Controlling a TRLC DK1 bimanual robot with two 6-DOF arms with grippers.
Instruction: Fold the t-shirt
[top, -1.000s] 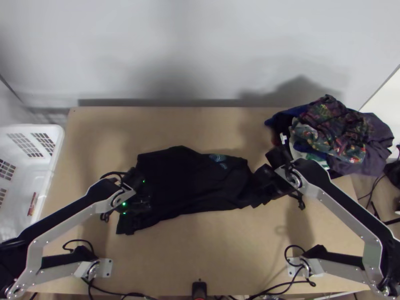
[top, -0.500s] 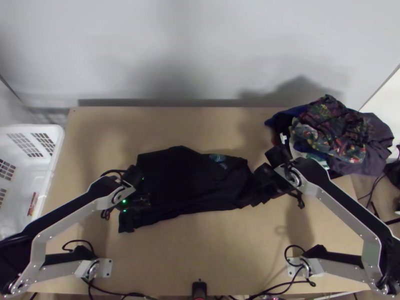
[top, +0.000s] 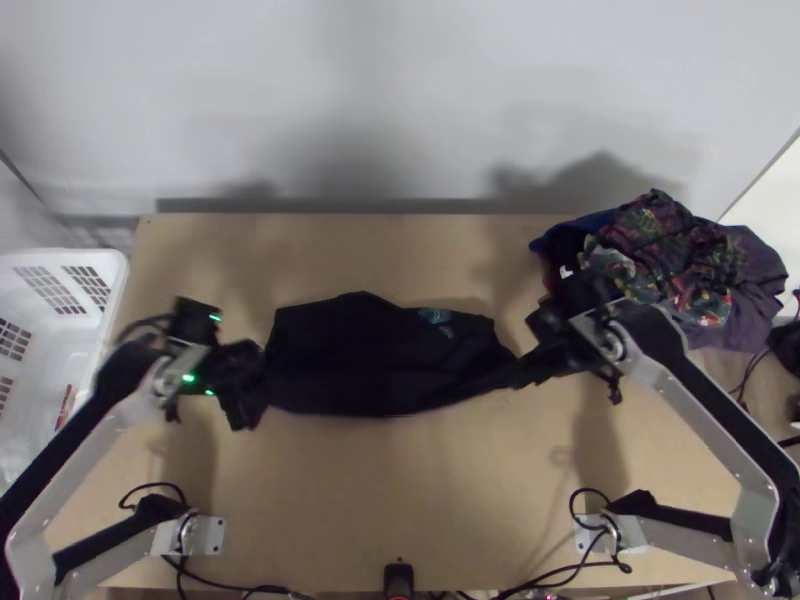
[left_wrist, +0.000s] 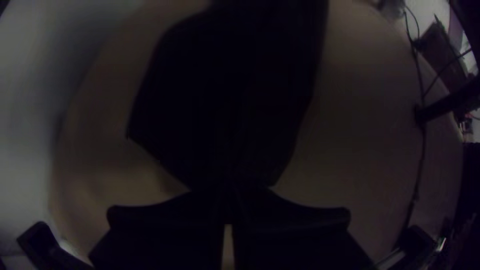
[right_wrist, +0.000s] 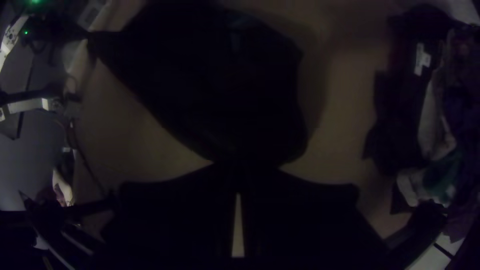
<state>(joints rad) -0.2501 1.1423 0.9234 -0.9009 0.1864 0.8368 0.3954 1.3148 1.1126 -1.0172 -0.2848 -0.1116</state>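
Since both claws have cloth between them, I'd say the step in hand is drawing the t-shirt (top: 365, 355) taut before the next fold. It lies across the middle of the table (top: 400, 500), a long, narrow dark shape. The left gripper (left_wrist: 230, 189) is closed on one end, fingers pressed together at the tips; the right gripper (right_wrist: 243, 166) is clamped likewise on the other, where the cloth narrows to a twisted tail. To do it well, both should pull gently and evenly, easing that twist flat before laying the cloth down. Farther off, beyond the right gripper, sits a heap of clothes (top: 655, 255).
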